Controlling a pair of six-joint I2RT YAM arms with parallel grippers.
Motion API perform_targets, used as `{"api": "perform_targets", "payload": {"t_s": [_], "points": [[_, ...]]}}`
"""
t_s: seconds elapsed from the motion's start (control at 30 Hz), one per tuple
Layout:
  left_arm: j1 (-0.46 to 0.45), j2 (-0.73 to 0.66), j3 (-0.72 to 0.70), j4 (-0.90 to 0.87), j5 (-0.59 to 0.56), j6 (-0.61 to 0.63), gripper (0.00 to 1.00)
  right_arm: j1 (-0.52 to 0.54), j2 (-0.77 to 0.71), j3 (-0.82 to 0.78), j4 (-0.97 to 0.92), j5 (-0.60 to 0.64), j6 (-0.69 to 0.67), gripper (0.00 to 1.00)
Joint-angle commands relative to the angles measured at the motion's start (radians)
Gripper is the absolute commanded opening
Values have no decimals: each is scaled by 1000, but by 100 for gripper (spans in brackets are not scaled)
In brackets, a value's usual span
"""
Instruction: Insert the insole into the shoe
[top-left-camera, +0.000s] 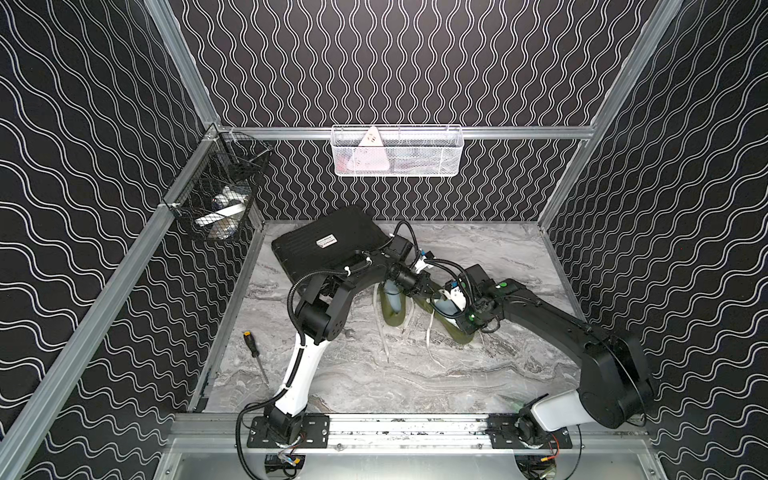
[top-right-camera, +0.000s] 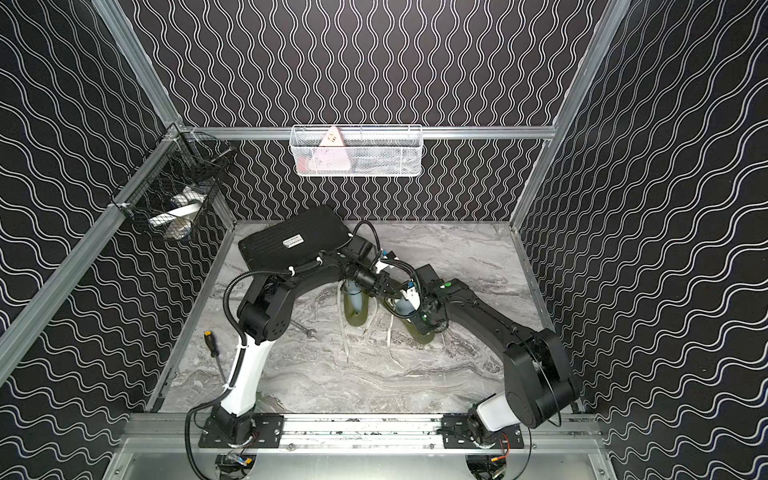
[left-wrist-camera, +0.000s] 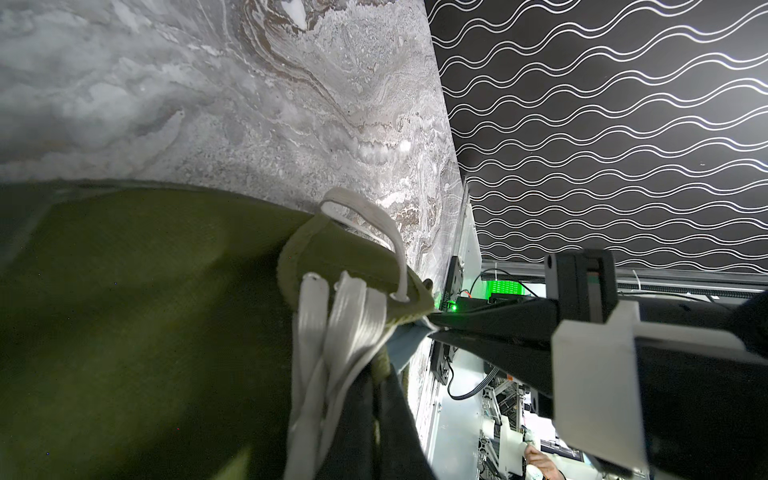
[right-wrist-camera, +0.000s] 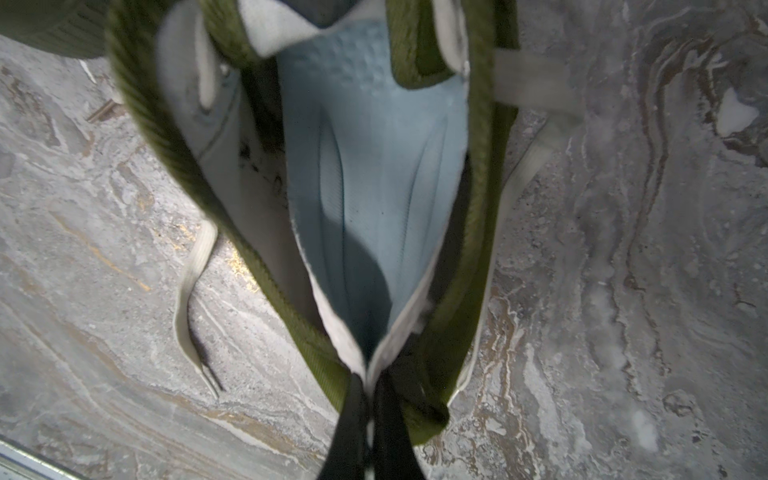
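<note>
In both top views the olive shoe (top-left-camera: 459, 334) lies slantwise on the counter (top-left-camera: 478, 374), heel toward the right arm and toe toward the left arm. The right tool (top-left-camera: 449, 305) is over the heel and so nearer the pale-blue insole (top-left-camera: 442, 307), while the left tool (top-left-camera: 428, 291) reaches across to the throat. A second shoe (top-left-camera: 392, 318) sits just beside

The left wrist view shows the left tool (left-wrist-camera: 434, 324) narrow, clamped on the shoe's upper by the white laces (left-wrist-camera: 345, 324). The insole is almost hidden here

The right wrist view best shows the insole (right-wrist-camera: 374, 166) inside the shoe. Its heel end is creased into a V and pinched in the closed right tool (right-wrist-camera: 368, 395). Seating it likely means pushing along the shoe's length, then down
</note>
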Motion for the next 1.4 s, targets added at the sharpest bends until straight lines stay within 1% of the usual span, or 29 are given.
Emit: {"api": "perform_targets", "payload": {"t_s": [0.0, 0.07, 0.3, 0.43, 0.53, 0.6, 0.7, 0.83, 1.0, 1.2, 1.23, 1.27, 1.3, 1.37], "points": [[2, -16, -8, 14, 9, -8, 0, 0, 4, 9, 16, -7, -3, 0], [1, -15, 1, -13, 10, 10, 0, 0, 5, 3, 37, -12, -9, 0], [1, -24, -17, 0, 9, 7, 0, 0, 47, 30, 89, -21, -35, 0], [2, -16, -2, -28, 15, 24, 0, 0, 28, 2, 111, -15, -59, 0], [1, -13, -7, -2, 18, 4, 0, 0, 22, -9, 145, 5, -87, 0], [1, -5, 10, -33, 20, 24, 0, 0, 31, -3, 156, 12, -95, 0], [1, -9, -7, 5, 19, 0, 0, 0, 33, 8, 158, 10, -97, 0], [1, -10, -11, -2, 23, 12, 0, 0, 16, -14, 193, -3, -120, 0], [-1, -8, -12, -9, 26, 18, 0, 1, 50, -16, 195, 42, -156, 0], [1, -7, -11, -17, 27, 22, 0, -1, 77, -43, 243, 88, -176, 0], [1, -9, -11, -19, 28, 19, 0, -2, 87, -33, 223, 93, -176, 1], [0, -9, -7, -31, 29, 27, 0, -1, 95, -16, 191, 96, -172, 5], [-1, -10, -4, -45, 28, 36, 0, -1, 101, 5, 159, 104, -157, 11], [0, -20, -16, -27, 21, 23, 0, -1, 95, 32, 104, 103, -145, 30]]}}
